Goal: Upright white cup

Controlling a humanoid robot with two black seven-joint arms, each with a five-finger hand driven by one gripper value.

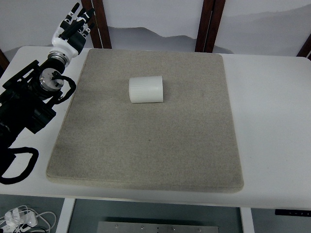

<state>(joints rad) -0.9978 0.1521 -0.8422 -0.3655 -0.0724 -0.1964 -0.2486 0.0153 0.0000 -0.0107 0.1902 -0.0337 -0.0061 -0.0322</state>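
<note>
A white ribbed cup [146, 90] lies on its side on the grey felt mat [150, 141], toward the mat's far middle. My left hand [74, 25] is raised at the table's far left corner, well to the left of the cup and apart from it. Its white and black fingers [82, 18] are spread and hold nothing. The black left arm [29, 99] comes in from the left edge. No right arm shows.
The mat covers most of the white table [272, 121]. Dark wooden posts [210, 24] stand behind the table's far edge. Cables and a white plug [22, 218] lie on the floor at the bottom left.
</note>
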